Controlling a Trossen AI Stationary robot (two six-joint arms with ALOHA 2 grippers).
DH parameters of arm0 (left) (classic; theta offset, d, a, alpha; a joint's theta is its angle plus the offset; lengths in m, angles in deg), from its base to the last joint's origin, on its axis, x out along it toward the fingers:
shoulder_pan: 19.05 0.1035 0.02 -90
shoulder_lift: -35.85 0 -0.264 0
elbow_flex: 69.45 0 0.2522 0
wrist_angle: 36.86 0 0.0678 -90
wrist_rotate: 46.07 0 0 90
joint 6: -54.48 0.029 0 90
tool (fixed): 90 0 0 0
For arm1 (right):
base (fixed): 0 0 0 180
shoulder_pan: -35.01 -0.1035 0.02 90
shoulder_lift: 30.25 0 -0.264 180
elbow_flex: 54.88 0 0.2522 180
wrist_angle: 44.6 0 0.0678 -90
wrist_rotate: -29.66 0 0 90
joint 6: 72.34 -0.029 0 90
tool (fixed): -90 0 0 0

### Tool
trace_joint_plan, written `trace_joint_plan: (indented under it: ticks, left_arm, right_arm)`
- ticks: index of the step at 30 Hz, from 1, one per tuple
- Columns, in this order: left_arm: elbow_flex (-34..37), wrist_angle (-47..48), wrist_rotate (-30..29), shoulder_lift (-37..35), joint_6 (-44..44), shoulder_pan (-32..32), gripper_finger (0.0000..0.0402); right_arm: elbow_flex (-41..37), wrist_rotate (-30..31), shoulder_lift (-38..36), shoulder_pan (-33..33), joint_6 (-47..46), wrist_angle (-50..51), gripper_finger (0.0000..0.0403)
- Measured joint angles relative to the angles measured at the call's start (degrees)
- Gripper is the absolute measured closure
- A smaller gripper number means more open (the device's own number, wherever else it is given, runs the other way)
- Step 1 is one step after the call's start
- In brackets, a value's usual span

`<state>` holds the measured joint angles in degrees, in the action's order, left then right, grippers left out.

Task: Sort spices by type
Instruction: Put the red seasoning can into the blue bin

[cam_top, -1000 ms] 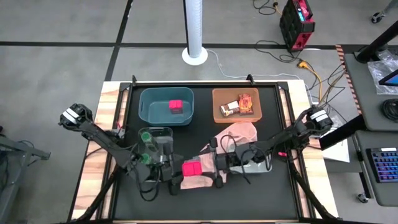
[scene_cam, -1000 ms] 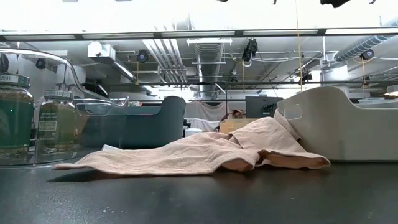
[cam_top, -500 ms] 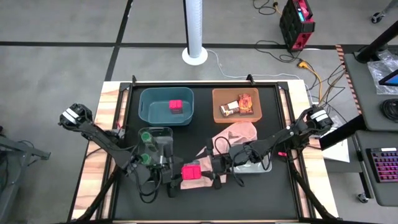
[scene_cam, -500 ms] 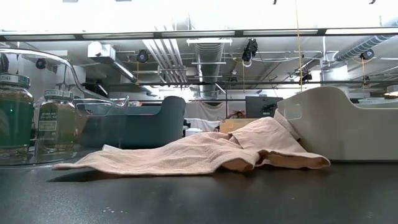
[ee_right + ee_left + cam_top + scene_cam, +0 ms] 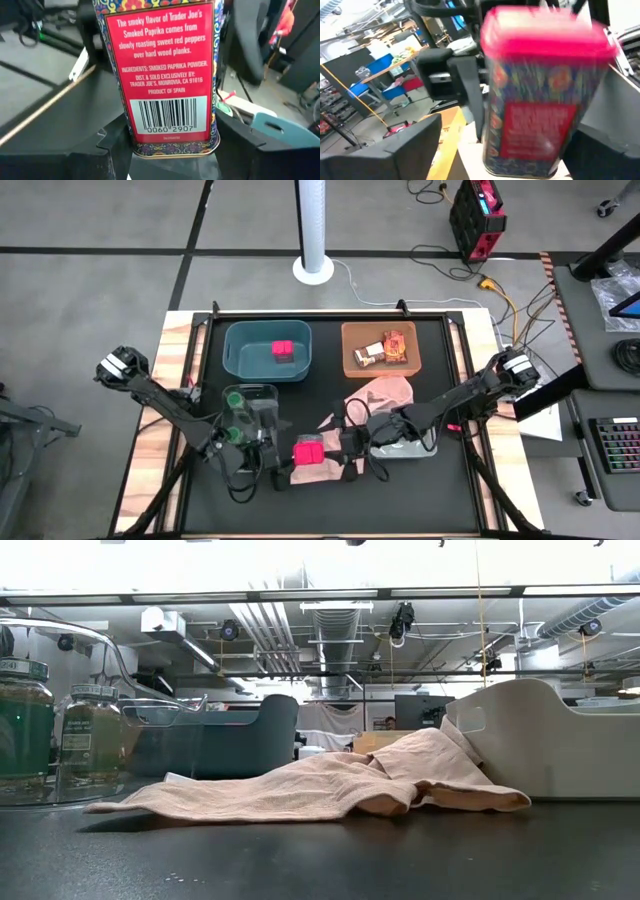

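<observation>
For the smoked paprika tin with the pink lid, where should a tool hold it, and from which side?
Grip the paprika tin across its flat patterned side walls, below the pink lid, coming in level from the side. It stands upright between the left tool and right tool, and its flat faces suit the pads.

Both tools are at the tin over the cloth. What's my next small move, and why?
Probably close the left tool on the smoked paprika tin before anything lets go. The right tool clamps it above the pink cloth, while the left tool's fingers stand apart beside it. A matching pink-lidded tin lies in the left-side teal bin.
</observation>
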<state>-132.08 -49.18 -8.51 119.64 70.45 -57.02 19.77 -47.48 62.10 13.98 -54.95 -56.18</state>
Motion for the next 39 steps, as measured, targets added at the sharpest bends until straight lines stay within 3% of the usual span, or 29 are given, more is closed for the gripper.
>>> trace_joint_plan:
  ticks: [4,13,20,24,30,36,39]
  left_arm:
    - [-0.8,0.7,-0.3,-0.8,0.0,-0.2,0.0040]
    - [-4.3,10.0,-0.8,-1.5,0.0,-0.2,0.0058]
    - [-6.5,13.2,6.3,-1.3,-0.1,1.6,0.0069]
    - [-8.5,19.5,6.5,-1.3,-1.6,2.3,0.0103]
    - [-9.6,22.5,6.6,-1.3,-3.2,2.5,0.0203]
    - [-9.6,22.6,6.4,-1.3,-3.2,3.1,0.0205]
    - [-9.6,23.0,3.8,-1.2,-3.2,3.4,0.0205]
  right_arm:
    - [-0.1,2.3,-1.2,0.0,-0.9,4.9,0.0191]
    - [-0.1,5.7,-2.1,0.3,-4.5,12.1,0.0191]
    - [-0.1,5.7,-2.1,0.4,-4.5,12.0,0.0191]
    - [-0.1,5.7,-2.1,0.4,-4.7,12.0,0.0191]
    - [-0.1,6.3,-2.1,0.6,-5.2,12.0,0.0191]
    - [-0.2,6.3,-2.1,1.3,-6.1,12.1,0.0191]
    - [-0.2,7.0,-2.1,1.7,-6.5,11.7,0.0152]
